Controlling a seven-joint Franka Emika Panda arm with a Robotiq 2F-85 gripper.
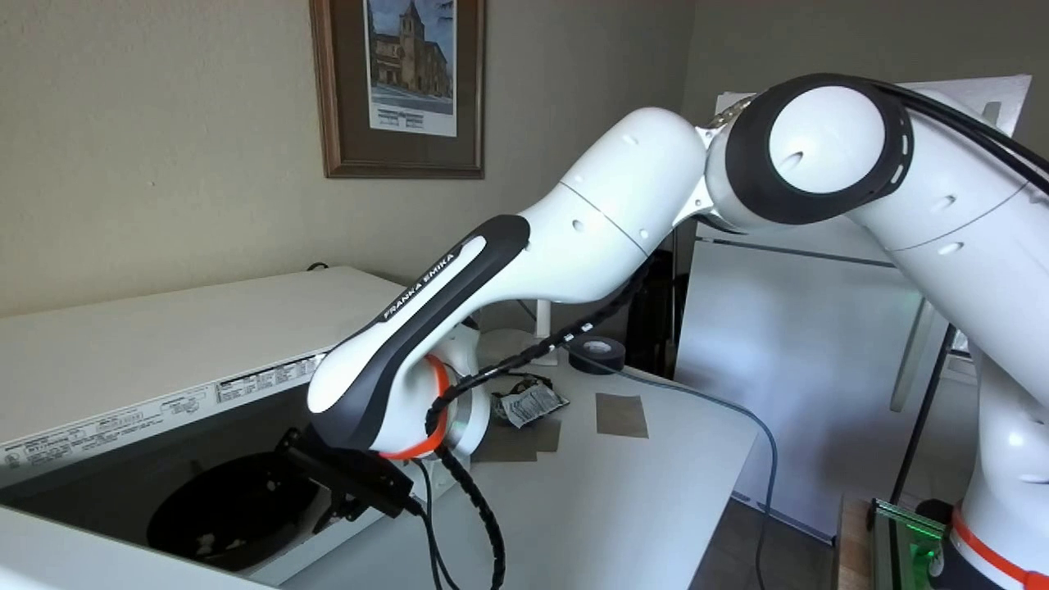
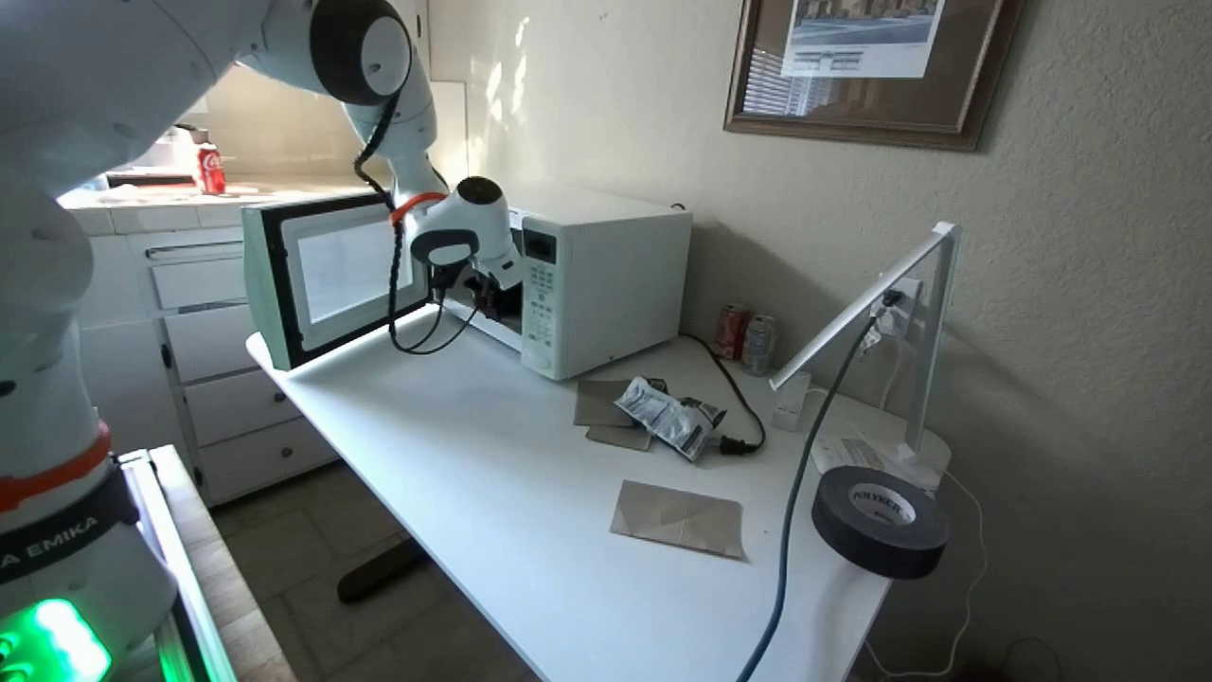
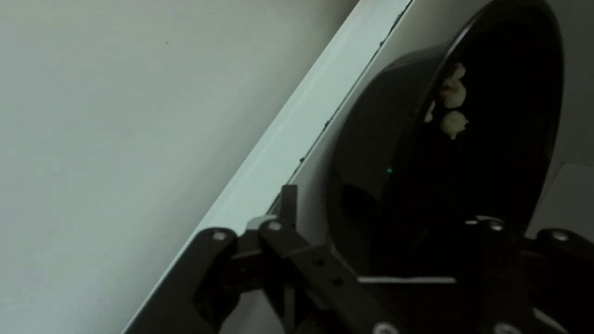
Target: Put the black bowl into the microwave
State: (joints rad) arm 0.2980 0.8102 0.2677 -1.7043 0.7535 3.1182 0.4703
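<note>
The black bowl (image 1: 215,516) is inside the white microwave (image 1: 205,303), with several pale popcorn-like pieces in it. In the wrist view the bowl (image 3: 492,153) appears tilted, near the pale front edge of the opening. The microwave (image 2: 625,294) has its door (image 2: 350,270) swung open in an exterior view; there the bowl cannot be made out. My gripper (image 3: 387,208) is open. One finger is outside the bowl's near wall, and the dark other finger overlaps the bowl's inside; contact cannot be told. The gripper (image 1: 332,500) is at the microwave opening, also seen in an exterior view (image 2: 469,284).
Brown paper pieces (image 2: 677,519) and a foil packet (image 2: 668,417) lie on the white table (image 2: 454,445). A tape roll (image 2: 881,521), a white stand (image 2: 923,350) and two cans (image 2: 745,336) are beyond. A dark cable (image 2: 795,502) crosses the table's end.
</note>
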